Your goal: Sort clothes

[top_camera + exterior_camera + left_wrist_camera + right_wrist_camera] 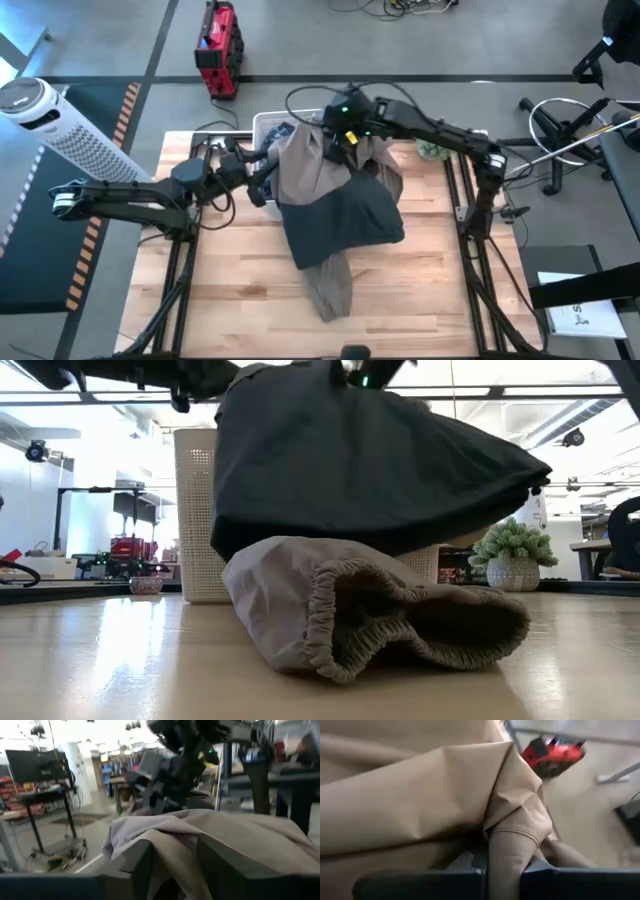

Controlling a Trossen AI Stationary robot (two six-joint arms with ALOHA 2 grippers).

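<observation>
Left gripper [262, 172] at nine o'clock, jaws opening at the taupe garment [300, 170]; right gripper [340, 130] at twelve o'clock pinches a fold of it. It hangs lifted, hem trailing on the table [420, 290], its dark lower panel draped with it. One garment clearly visible, one bin [268, 122]; sorting looks early.

The long taupe fabric garment [318, 215] with its dark grey-green lower panel fills the middle of the light wooden table [230, 300], from the white perforated plastic bin [266, 123] at the frame's upper centre down to lower centre. Both dark arms cross above that upper-centre strip, blocking access to the bin. Bare tabletop lies open at lower left and lower right. A small potted green plant [432, 150] stands at the table's upper right.
</observation>
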